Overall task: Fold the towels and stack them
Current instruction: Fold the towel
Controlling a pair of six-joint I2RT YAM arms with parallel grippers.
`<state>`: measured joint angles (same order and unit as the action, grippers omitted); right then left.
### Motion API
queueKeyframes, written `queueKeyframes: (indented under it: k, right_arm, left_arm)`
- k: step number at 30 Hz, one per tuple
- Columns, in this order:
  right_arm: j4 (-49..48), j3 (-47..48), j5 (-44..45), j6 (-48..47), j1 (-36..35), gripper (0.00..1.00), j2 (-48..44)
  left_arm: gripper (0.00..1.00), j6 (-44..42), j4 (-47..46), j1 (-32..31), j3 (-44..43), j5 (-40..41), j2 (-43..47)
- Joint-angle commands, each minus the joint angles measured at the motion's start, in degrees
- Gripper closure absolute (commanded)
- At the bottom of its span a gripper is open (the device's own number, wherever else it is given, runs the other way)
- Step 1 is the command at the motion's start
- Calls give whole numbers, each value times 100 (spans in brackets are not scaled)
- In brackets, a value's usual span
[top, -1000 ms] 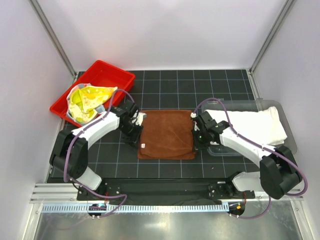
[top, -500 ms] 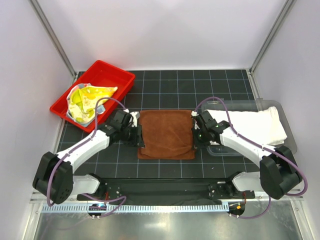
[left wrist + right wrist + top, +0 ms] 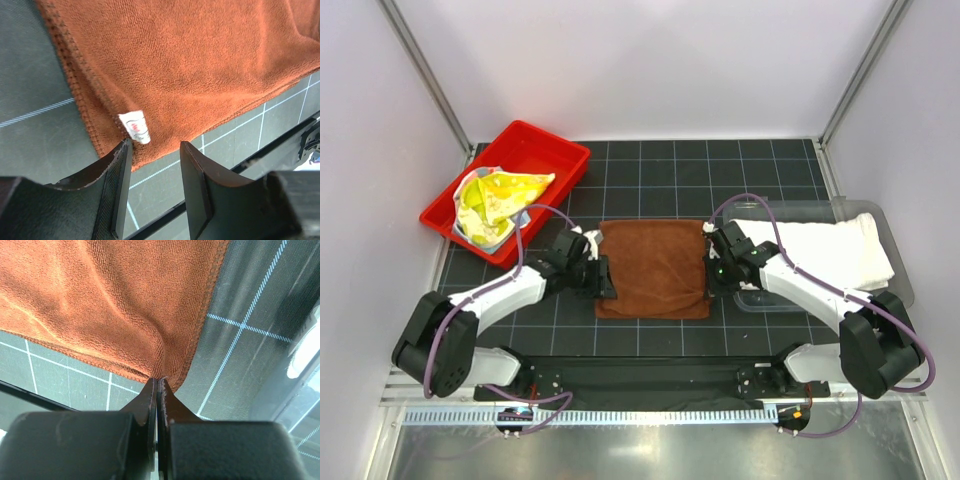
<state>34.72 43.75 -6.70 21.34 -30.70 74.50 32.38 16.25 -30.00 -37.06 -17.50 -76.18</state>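
At the centre of the dark gridded desk (image 3: 720,170), the brown towel (image 3: 655,268) lies spread flat. The left end effector (image 3: 154,145) stands open at the towel's near-left corner, its fingers either side of the hem just beside a white label (image 3: 135,127), gripping nothing. The right end effector (image 3: 157,381) is closed, pinching the near-right corner. A white towel (image 3: 820,250) lies in the clear bin (image 3: 903,285) on the right. A yellow-green towel (image 3: 495,200) sits crumpled in the red tray (image 3: 550,150).

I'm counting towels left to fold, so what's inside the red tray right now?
A crumpled yellow-green towel lies in the red tray, with the edge of a light-blue towel peeking out beneath it. Whatever else lies under that heap is covered.
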Motion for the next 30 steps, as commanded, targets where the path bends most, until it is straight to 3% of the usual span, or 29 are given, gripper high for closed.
queueKeyframes:
  k: [1, 15, 23, 30]
  right_arm:
    - [-97, 90, 99, -34, -33, 98, -129]
    - [-97, 55, 142, -25, -33, 98, -155]
    - [-97, 64, 151, -25, -33, 98, -155]
    - [-62, 64, 134, -25, -41, 98, -217]
  left_arm:
    - [54, 75, -474, -111, 76, -140, -81]
    - [54, 198, -8, -340, 357, 580, 455]
    - [55, 461, 80, -542, 357, 493, 684]
    - [56, 734, 221, -832, 436, 1037, 604]
